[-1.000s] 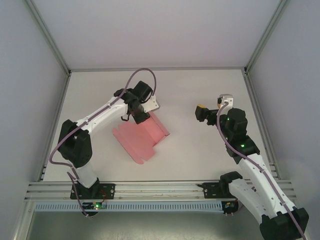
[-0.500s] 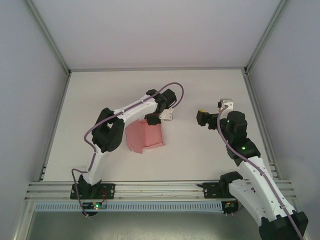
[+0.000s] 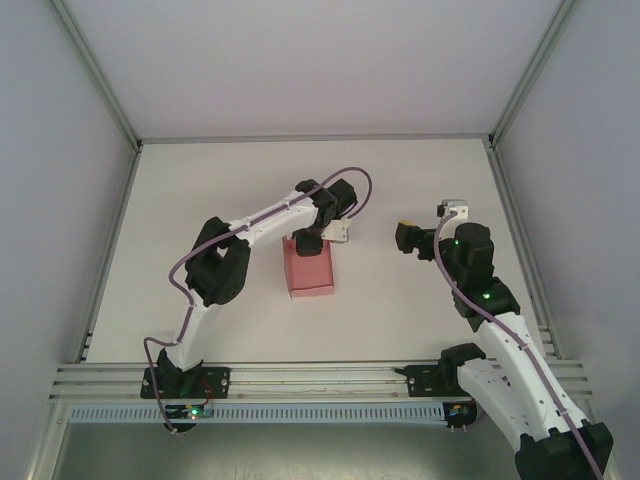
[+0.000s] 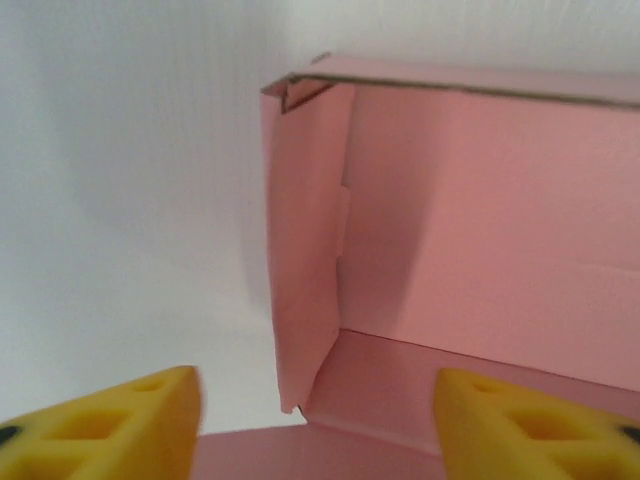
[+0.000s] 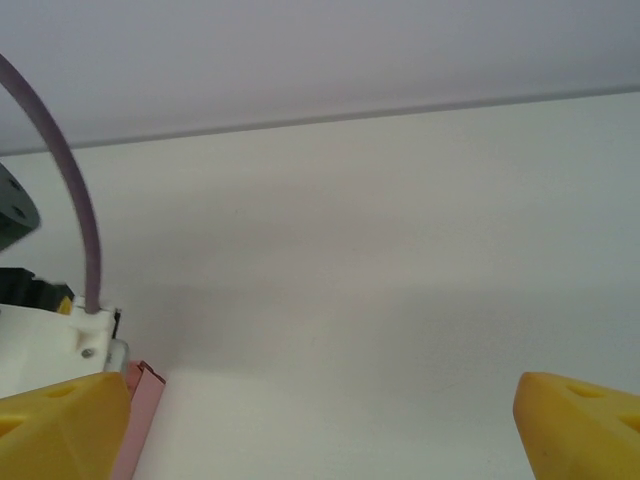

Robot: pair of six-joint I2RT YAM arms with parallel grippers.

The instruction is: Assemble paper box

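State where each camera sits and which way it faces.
Top external: overhead behind bases, looking down on white table; both arms, pink card box.
Left wrist: on left arm, facing into the box; yellow left fingers show.
Right wrist: on right arm, facing across table; yellow right fingers show.
Shared: all see the box.

Box [image 3: 310, 268]: one item, thin pink card, matt, plain, no print. Partly erected, with panels folded up into a small rectangular form. Seen from above it is a compact block, long axis running near to far, with a paler strip along its near edge. It rests on the white table [image 3: 420, 180], a little left of centre. Left wrist view [image 4: 480, 220]: hollow interior faces the camera, with an upright side wall at left carrying a tucked tab, a small folded corner at top left, a broad floor panel with a faint horizontal crease, and a side wall below. Right wrist view [image 5: 140, 420]: narrow pink edge at lower left.
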